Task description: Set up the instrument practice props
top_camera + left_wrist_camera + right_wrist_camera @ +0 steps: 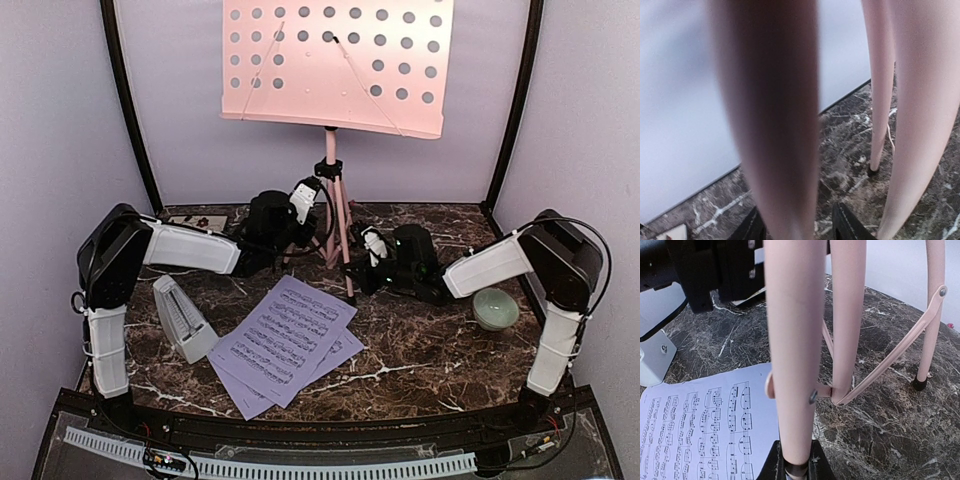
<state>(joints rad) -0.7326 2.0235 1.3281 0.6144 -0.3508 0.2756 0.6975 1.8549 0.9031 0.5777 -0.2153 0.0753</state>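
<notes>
At the far edge of the bench [430, 350], midway between its far corners, the music stand [337, 65] is upright on its three legs, and I have a hand at each side of those legs. My right hand [796, 462] is clenched on one leg low down: in the right wrist view both fingers press flat against the pink tube. My left hand [797, 227] straddles another leg, one finger against it and a dark sliver showing beside the other, so the grasp is not tight.

I judge the step in hand to be spreading the stand's legs apart before anything goes on it. The two sheets [285, 340] lie flat and overlapping near the middle of the bench, their top corner just beside a stand foot. The metronome [183, 318] sits toward the left edge, and the small bowl [496, 307] toward the right edge, well apart from the stand.

Next, I think, the stand must rest steady on all three feet. Then both hands must let go without tipping it. Only after that can I reach for the sheets, which are thin and will need a careful pinch at a corner.
</notes>
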